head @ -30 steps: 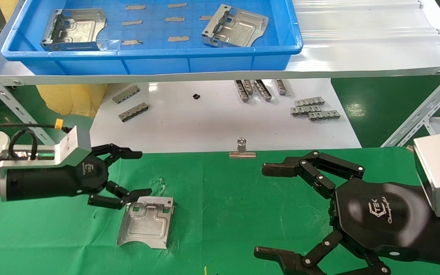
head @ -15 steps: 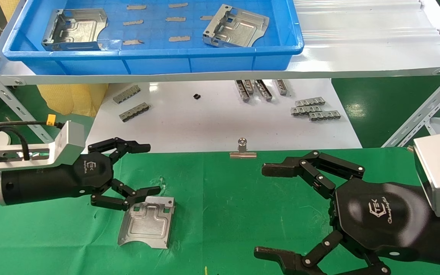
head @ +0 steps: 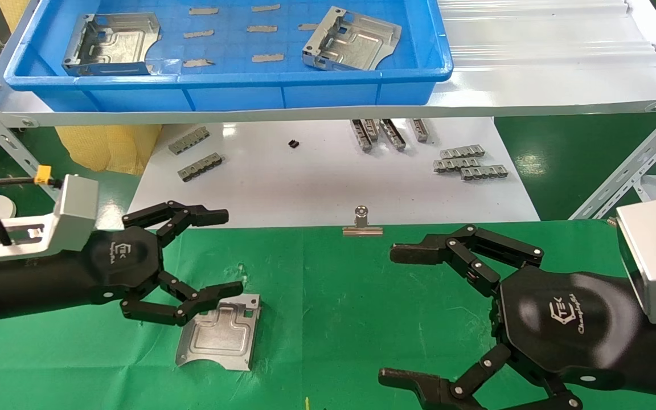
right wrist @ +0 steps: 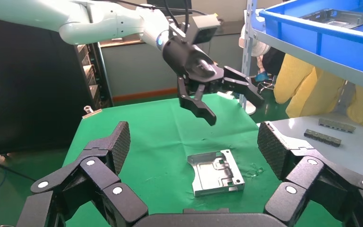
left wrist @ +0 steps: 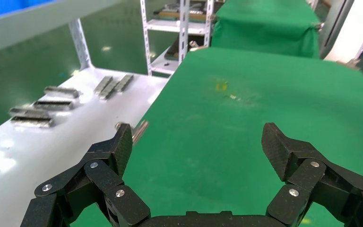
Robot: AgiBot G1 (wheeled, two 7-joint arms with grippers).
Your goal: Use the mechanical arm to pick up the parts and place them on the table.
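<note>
One silver stamped part lies flat on the green table; it also shows in the right wrist view. My left gripper, on the arm with the orange connector, is open and empty, raised above the part's far left corner. In the right wrist view it hangs above the part, clear of it. In its own view the open gripper has only green cloth between its fingers. Two more parts lie in the blue bin. My right gripper is open and empty over the table's right side.
The blue bin sits on a white metal shelf at the back. Below it a white board carries several grey comb-like strips. A silver binder clip grips the cloth's far edge. Shelf legs slant down at right.
My left gripper has risen off the part on the table and shifted a little to the right, staying open. The part stays put. The right arm has not moved.
</note>
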